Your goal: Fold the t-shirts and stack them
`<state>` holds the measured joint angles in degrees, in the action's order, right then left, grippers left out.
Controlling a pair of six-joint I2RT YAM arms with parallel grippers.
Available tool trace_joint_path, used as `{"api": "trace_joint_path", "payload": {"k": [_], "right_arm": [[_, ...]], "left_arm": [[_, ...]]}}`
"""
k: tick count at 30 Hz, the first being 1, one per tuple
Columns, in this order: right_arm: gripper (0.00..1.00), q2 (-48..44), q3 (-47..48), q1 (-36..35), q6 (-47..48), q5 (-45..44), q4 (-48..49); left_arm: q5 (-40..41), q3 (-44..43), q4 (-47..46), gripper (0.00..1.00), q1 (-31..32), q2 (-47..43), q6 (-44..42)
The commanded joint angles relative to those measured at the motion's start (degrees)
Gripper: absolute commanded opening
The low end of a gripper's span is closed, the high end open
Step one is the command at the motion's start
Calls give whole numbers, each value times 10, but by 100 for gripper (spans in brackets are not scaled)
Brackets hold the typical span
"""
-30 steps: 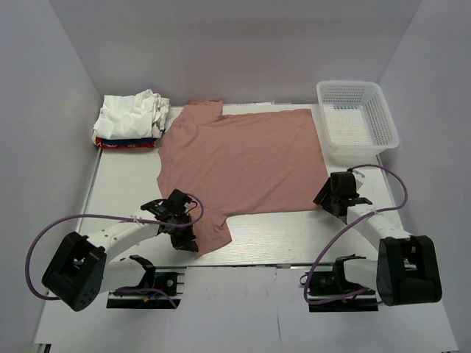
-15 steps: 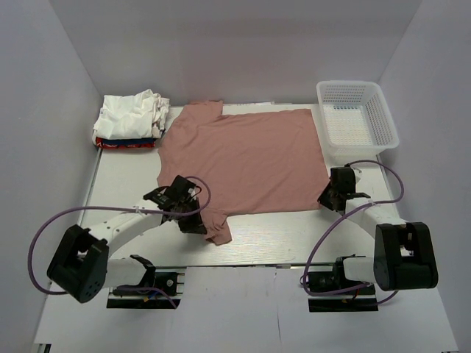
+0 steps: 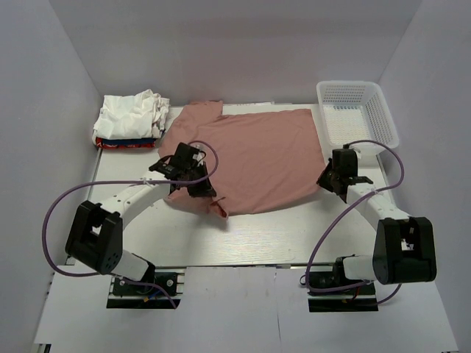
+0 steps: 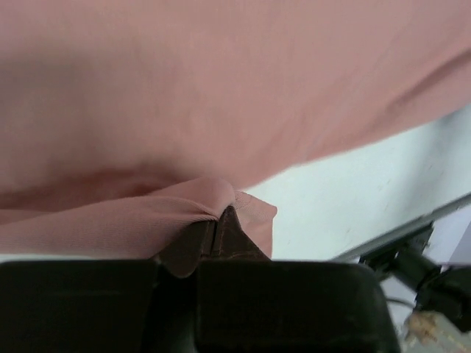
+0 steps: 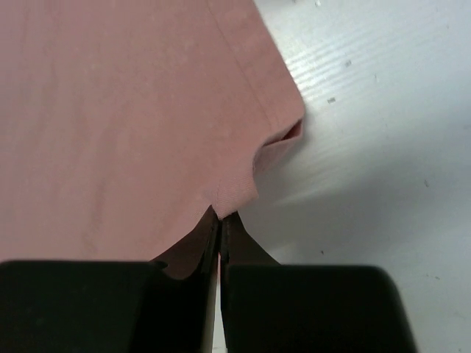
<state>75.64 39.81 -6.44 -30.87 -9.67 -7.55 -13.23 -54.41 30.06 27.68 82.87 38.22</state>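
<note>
Now the right gripper has just clamped its jaws onto the near right corner of the pink t-shirt spread mid-way across the counter, while the left gripper, jaws clenched on its near left edge, has carried that inward, so the first fold looks underway

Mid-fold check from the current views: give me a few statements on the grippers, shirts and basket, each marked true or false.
1. The left gripper is shut on the pink t-shirt. True.
2. The right gripper hangs open above the shirt. False: it is shut on the shirt's edge.
3. The white lattice basket stands at the far left corner. False: far right corner.
4. A pile of white shirts lies at the far left. True.
</note>
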Motion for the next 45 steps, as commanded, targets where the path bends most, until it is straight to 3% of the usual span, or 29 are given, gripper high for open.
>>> {"api": "trace_joint_path", "payload": {"k": [1,10,19,30,35,36,39,40,43,45], "right_arm": [[0,16,54,0,17,4,-8],[0,86,157,0,27,-13,-24],[0,140,249,0,46,-29,-38],[0,218,330,0,61,-37,-63],[0,266,378,1,54,-45,-74],[5,276,383,2,54,-44,-75],[17,300,421,-1,68,-42,-88],[24,304,429,-3,81,-25,-96],[43,308,434,-14,110,25,-98],[52,285,411,-17,119,49,-83]], "left_arm": [[25,-54,-8,0,-23,7,-18],[97,-173,24,0,-81,55,-18],[152,-198,-25,0,-126,67,-18],[133,-255,-55,0,-173,152,-37],[123,-318,-67,0,-191,242,-43],[123,-332,-67,0,-191,262,-48],[112,-411,-59,41,-196,346,-53],[101,-436,-44,71,-201,370,-75],[77,-557,23,86,-206,432,-75],[77,-557,23,88,-207,426,-75]]}}
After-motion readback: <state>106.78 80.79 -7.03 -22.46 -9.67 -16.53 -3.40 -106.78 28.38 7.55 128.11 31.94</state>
